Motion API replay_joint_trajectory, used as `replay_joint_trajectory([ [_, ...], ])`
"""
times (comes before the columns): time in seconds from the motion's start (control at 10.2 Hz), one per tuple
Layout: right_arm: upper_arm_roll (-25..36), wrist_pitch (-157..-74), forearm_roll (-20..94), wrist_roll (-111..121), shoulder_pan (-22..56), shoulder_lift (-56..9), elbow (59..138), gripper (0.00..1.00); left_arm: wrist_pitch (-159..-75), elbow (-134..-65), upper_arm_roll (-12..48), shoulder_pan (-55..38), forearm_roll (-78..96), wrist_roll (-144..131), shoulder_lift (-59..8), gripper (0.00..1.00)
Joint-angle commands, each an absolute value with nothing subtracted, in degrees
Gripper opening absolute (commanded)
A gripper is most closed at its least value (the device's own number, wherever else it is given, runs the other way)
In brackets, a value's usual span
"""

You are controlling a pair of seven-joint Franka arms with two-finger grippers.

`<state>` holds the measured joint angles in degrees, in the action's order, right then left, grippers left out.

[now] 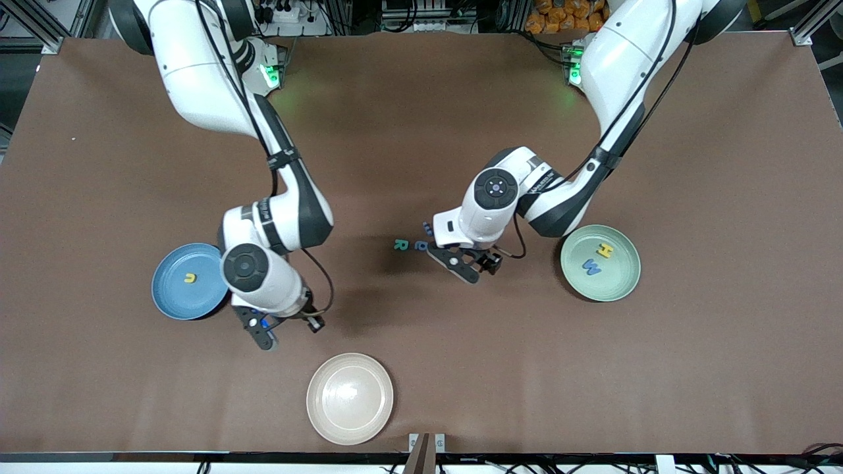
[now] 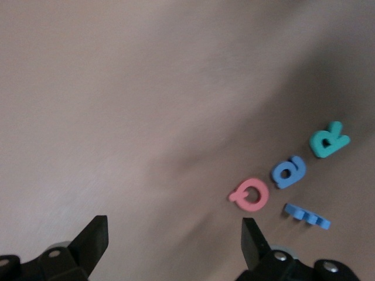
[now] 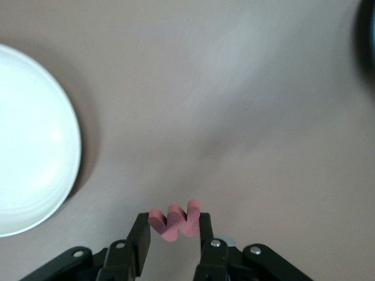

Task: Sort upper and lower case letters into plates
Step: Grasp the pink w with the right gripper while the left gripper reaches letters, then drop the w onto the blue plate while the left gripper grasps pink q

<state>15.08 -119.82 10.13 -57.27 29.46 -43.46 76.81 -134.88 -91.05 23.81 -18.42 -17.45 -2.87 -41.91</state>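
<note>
My right gripper (image 3: 173, 234) clamps a pink w (image 3: 174, 220), probably lowercase; my left gripper (image 2: 174, 240) hangs spread beside the letters (image 2: 281, 181).

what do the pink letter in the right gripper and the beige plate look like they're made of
Pink letter, held in the right gripper: probably foam, going by its thick, matte, soft-edged body. Beige plate: likely plastic or glazed ceramic; its smooth surface shows a soft glare, which leaves the material open.

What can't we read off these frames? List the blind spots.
- Front view: the pink w in the right gripper is hidden under that arm's wrist.
- Front view: the pink letter is hidden under the left arm.
- Left wrist view: the flat blue piece lies edge-on, unreadable.
- Front view: blue plate partly covered by the right arm.
</note>
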Motion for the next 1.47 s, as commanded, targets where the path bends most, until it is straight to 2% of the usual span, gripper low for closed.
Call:
replay_joint_trajectory([
  [0.0,18.35,-120.15,7.66,-42.87,29.00,-31.68,92.84,0.00,-136.41,-90.52,23.12,-21.79,-20.03,2.19,-43.16,1.00],
  [0.2,19.69,-121.55,1.52,-35.45,27.26,-26.21,100.96,0.00,-136.41,-91.32,23.20,-23.28,-24.77,6.23,-43.42,1.00],
  [0.68,19.78,-123.83,1.23,-21.71,19.87,-26.10,103.18,0.00,-137.98,-90.53,23.20,-25.05,-28.63,20.89,-46.22,1.00],
  [0.78,19.78,-123.84,1.14,-21.62,19.86,-26.28,103.10,0.11,-139.73,-90.44,23.12,-24.79,-29.09,22.40,-47.01,1.00],
  [0.88,19.78,-123.84,0.97,-21.62,19.69,-26.28,103.10,0.78,-140.44,-90.44,23.12,-24.87,-29.44,23.63,-47.89,1.00],
  [0.98,19.78,-123.75,0.97,-21.45,19.51,-26.28,103.10,1.00,-142.19,-90.44,23.03,-25.13,-30.92,23.73,-48.60,1.00],
  [1.37,19.78,-123.66,1.05,-21.88,18.98,-26.45,103.01,1.00,-142.73,-90.88,23.03,-24.61,-32.61,23.99,-48.87,1.00],
])
